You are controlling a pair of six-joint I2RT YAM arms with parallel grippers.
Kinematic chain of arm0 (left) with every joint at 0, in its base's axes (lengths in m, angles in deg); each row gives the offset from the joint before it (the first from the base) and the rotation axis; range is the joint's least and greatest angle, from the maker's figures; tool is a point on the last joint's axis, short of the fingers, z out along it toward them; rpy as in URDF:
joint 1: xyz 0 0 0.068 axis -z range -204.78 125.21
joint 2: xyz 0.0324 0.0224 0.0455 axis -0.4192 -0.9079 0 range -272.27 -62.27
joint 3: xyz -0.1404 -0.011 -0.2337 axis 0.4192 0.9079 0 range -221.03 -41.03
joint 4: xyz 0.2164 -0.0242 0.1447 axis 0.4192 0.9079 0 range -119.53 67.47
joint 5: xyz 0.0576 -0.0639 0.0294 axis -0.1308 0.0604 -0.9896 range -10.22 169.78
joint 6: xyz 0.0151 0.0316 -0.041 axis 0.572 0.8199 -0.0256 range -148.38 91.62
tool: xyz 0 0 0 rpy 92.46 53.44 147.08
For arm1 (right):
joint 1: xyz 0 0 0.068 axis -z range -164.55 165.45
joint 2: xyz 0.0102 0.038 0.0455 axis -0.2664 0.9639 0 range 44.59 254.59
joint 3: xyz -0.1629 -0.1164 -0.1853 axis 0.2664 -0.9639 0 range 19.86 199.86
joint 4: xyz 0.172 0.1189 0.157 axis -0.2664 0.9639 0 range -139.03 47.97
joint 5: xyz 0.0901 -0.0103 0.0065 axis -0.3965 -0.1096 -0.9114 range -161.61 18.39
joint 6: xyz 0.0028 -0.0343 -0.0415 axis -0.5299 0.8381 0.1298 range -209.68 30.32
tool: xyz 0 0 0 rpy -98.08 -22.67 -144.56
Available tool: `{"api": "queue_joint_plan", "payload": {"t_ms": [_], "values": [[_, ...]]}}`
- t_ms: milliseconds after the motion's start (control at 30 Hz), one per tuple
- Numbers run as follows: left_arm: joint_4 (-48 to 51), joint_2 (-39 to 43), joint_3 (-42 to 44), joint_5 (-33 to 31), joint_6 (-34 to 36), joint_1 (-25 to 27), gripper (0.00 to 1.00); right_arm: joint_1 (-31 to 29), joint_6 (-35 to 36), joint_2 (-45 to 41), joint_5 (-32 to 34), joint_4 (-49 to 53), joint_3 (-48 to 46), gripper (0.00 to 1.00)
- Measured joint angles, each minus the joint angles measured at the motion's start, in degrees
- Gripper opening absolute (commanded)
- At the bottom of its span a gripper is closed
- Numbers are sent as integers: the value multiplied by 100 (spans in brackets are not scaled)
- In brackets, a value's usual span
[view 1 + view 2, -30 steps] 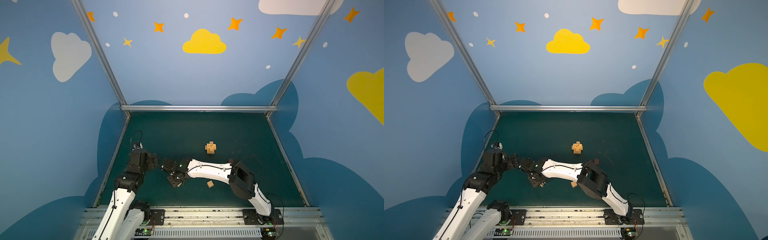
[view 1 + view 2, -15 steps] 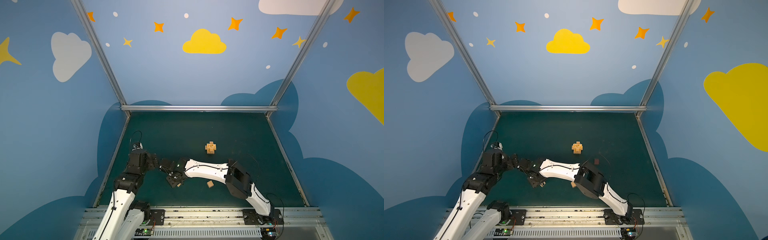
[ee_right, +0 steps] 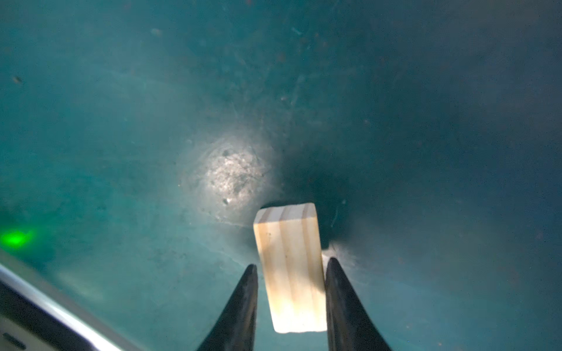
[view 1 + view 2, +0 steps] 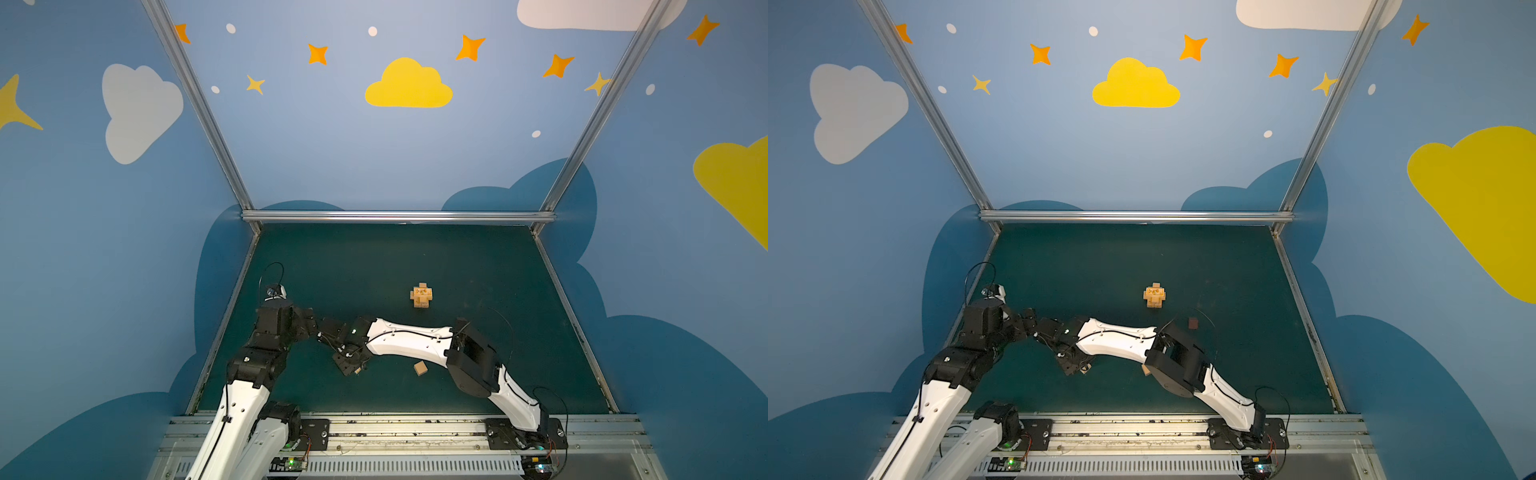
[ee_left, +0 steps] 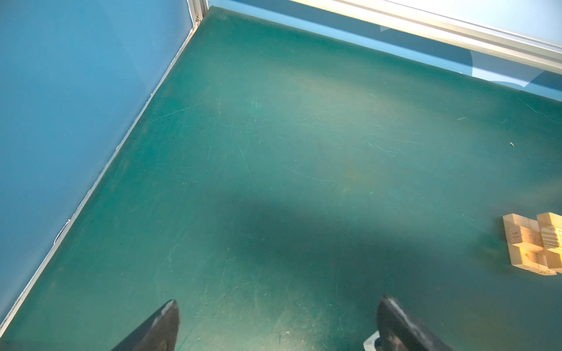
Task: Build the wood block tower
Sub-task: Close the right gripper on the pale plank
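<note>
Left wrist view first: the left gripper (image 5: 279, 302) hangs over bare green mat (image 5: 273, 136), its jaws spread wide with nothing between them. The wood block tower (image 5: 535, 246) sits off to one side of it, well apart.

Next along, the right gripper (image 3: 291, 263) reaches across the middle and points down at a light wooden bar (image 3: 291, 273). In the right wrist view the bar lies lengthwise between the jaws, with its long sides facing the fingers and the tips at about mid-length. One finger touches a side and the other shows a thin gap, so we cannot tell whether the bar is clamped.

We judge the bar light, stiff and not fragile. Its flat, parallel long sides are the place to hold it, near the middle so it does not swing, though smooth wood may slip under a slack pinch.

Further right in a top view, a tan cube (image 4: 420, 368) lies loose on the mat. Behind it, toward the back wall, stands the tower (image 4: 421, 296), a small crosswise pile. A dark cube (image 4: 1192, 323) lies near the tower, to its right.
</note>
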Motion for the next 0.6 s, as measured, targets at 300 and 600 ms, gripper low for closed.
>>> {"api": "queue_joint_plan", "payload": {"t_ms": [300,600], "values": [[0,9,0,0,9,2,100,-2,24,50,35,76,24,24],[0,39,0,0,9,7,100,-4,26,50,70,103,31,15]]}}
